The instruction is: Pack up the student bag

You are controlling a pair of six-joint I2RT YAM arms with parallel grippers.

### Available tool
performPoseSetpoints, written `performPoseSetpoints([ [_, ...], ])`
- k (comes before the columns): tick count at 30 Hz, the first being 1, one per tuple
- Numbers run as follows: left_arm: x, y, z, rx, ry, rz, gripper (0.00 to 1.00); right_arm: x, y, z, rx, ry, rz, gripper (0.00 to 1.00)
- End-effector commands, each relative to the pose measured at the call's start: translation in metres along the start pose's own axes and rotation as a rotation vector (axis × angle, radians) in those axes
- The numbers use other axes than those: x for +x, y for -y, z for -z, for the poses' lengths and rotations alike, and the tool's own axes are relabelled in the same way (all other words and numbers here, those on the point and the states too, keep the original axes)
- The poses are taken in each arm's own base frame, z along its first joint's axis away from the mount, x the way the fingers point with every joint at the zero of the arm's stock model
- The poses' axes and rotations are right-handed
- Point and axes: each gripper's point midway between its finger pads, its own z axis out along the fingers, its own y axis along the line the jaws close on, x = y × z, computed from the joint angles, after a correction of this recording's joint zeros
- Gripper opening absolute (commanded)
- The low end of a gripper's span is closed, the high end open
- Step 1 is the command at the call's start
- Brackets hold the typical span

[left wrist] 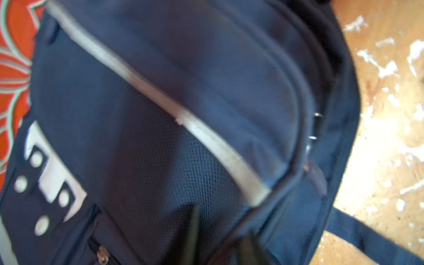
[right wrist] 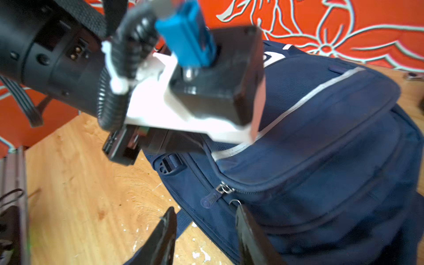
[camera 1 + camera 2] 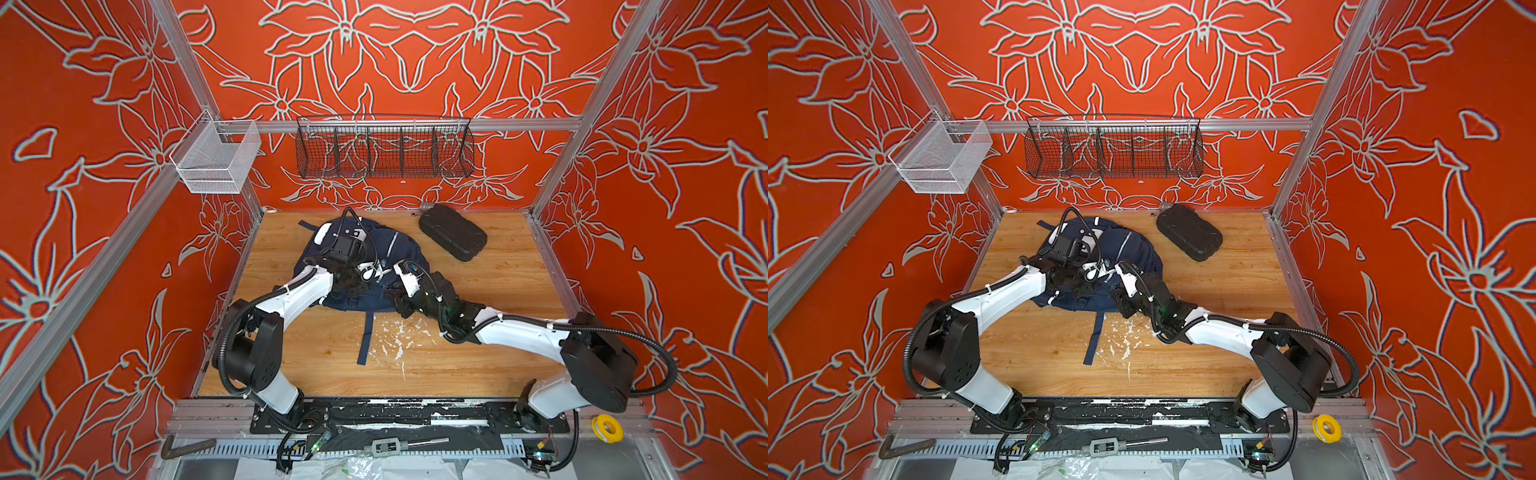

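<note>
The student bag (image 3: 409,253) lies on the bench (image 3: 498,353) under both hands. The left hand (image 1: 221,220) is closed over its mesh front. The right hand (image 2: 206,229) is half open, empty, beside a zip pull (image 2: 223,189).

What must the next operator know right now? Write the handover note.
Left gripper: shut, down on the front of the student bag; whether it pinches fabric is unclear.
Right gripper: open, at the bag's edge, beside a zipper pull.
The bag lies flat on the wooden table; the black hard case lies apart from it, by the back wall.
Done: nothing visibly packed; zips in view look closed.
Left: probably open a compartment, then load the case.
</note>
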Motion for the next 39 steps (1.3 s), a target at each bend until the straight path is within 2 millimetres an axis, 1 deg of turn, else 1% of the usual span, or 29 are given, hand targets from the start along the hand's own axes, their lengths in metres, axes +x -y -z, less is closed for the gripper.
performPoseSetpoints([
  [1, -0.025, -0.004, 0.013, 0.063, 0.035, 0.053, 0.0, -0.003, 0.013, 0.011, 0.098, 0.017, 0.063, 0.45],
  [3, -0.038, -0.005, 0.024, 0.112, 0.036, 0.13, 0.0, -0.003, 0.019, 0.018, 0.149, 0.027, 0.1, 0.45],
  [5, -0.052, -0.004, 0.035, 0.166, 0.051, 0.225, 0.0, -0.007, 0.027, 0.026, 0.207, 0.047, 0.129, 0.45],
  [6, -0.056, -0.002, 0.038, 0.195, 0.055, 0.256, 0.0, -0.01, 0.029, 0.028, 0.225, 0.055, 0.145, 0.45],
  [9, -0.064, 0.005, 0.04, 0.275, 0.048, 0.326, 0.0, -0.015, 0.036, 0.035, 0.281, 0.059, 0.206, 0.46],
  [13, -0.068, 0.009, 0.039, 0.316, 0.042, 0.378, 0.0, -0.027, 0.04, 0.036, 0.316, 0.083, 0.259, 0.47],
  [18, -0.075, 0.01, 0.04, 0.331, 0.058, 0.418, 0.0, -0.039, 0.041, 0.028, 0.343, 0.085, 0.258, 0.43],
  [21, -0.077, 0.008, 0.04, 0.332, 0.057, 0.447, 0.0, -0.041, 0.039, 0.022, 0.339, 0.085, 0.25, 0.43],
  [24, -0.08, 0.007, 0.04, 0.336, 0.054, 0.471, 0.0, -0.04, 0.028, 0.013, 0.288, 0.069, 0.248, 0.42],
  [27, -0.082, 0.005, 0.042, 0.335, 0.052, 0.493, 0.0, -0.036, 0.035, 0.009, 0.347, 0.042, 0.204, 0.42],
  [29, -0.083, 0.004, 0.042, 0.335, 0.056, 0.504, 0.0, -0.036, 0.038, 0.01, 0.372, 0.056, 0.184, 0.42],
  [34, -0.086, 0.007, 0.045, 0.344, 0.067, 0.514, 0.0, -0.034, 0.051, 0.005, 0.47, 0.023, 0.167, 0.4],
  [36, -0.086, 0.007, 0.047, 0.347, 0.071, 0.514, 0.0, -0.03, 0.057, 0.0, 0.511, 0.011, 0.169, 0.36],
  [38, -0.085, 0.009, 0.047, 0.35, 0.069, 0.515, 0.0, -0.033, 0.056, -0.003, 0.506, 0.02, 0.177, 0.3],
  [39, -0.085, 0.009, 0.047, 0.351, 0.07, 0.514, 0.0, -0.034, 0.054, -0.006, 0.497, 0.025, 0.184, 0.23],
])
